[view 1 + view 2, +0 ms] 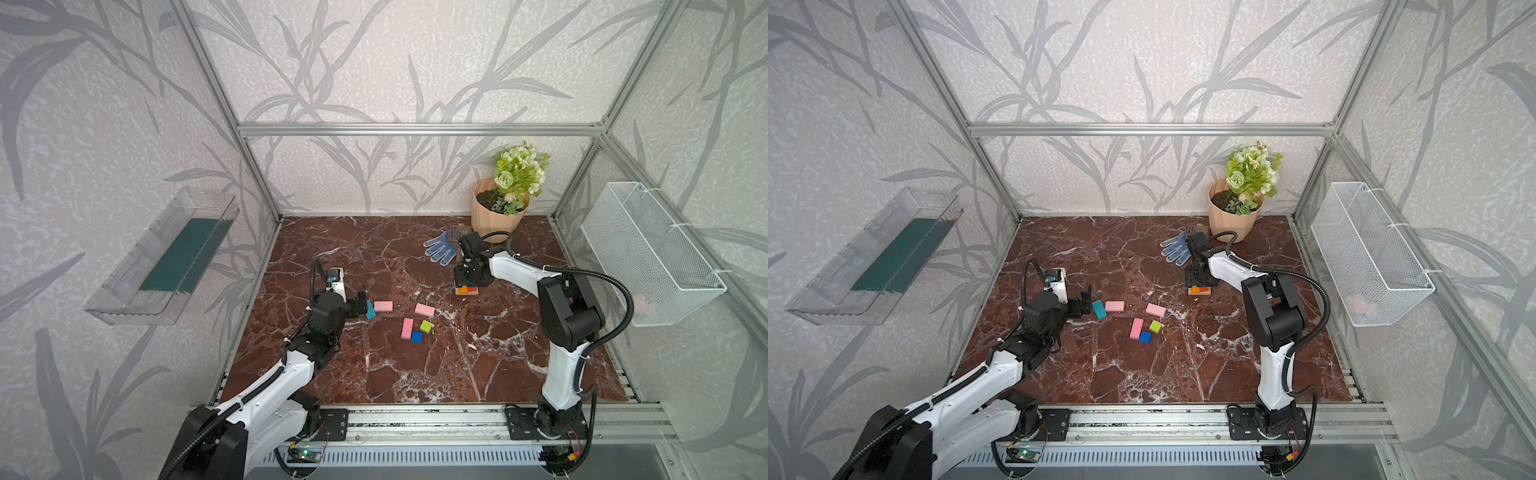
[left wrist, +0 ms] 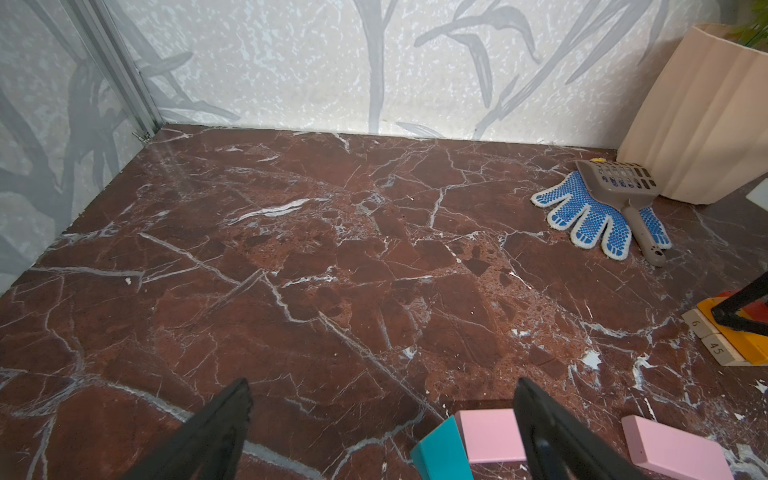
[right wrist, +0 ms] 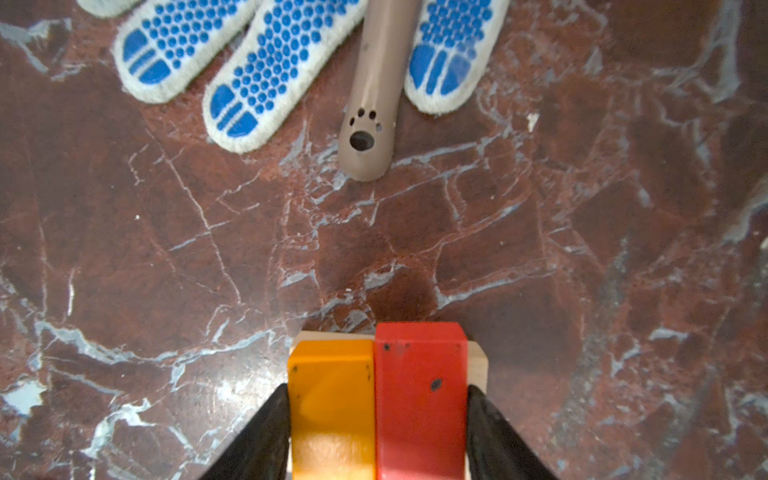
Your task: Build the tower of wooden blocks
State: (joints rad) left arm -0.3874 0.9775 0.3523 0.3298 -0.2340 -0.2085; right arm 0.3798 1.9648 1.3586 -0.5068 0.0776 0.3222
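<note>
The tower (image 1: pixel 466 289) (image 1: pixel 1199 290) is an orange block (image 3: pixel 332 399) and a red block (image 3: pixel 419 386) lying side by side on tan base blocks (image 2: pixel 706 336). My right gripper (image 3: pixel 378 399) points down over it, its fingers pressed against the outer sides of the orange and red pair. My left gripper (image 2: pixel 382 386) (image 1: pixel 365 303) hangs open just left of a teal block (image 1: pixel 370 309) (image 2: pixel 440 451), which touches a pink block (image 1: pixel 383 306) (image 2: pixel 490 434). Two more pink blocks (image 1: pixel 424 309) (image 1: pixel 407 328), a green cube (image 1: pixel 426 326) and a blue cube (image 1: pixel 417 337) lie mid-table.
A blue dotted glove (image 1: pixel 440 248) with a brown scoop (image 2: pixel 623 187) across it lies just behind the tower. A beige flowerpot (image 1: pixel 496 216) stands in the back right corner. A wire basket (image 1: pixel 648 253) hangs on the right wall, a clear tray (image 1: pixel 162 257) on the left.
</note>
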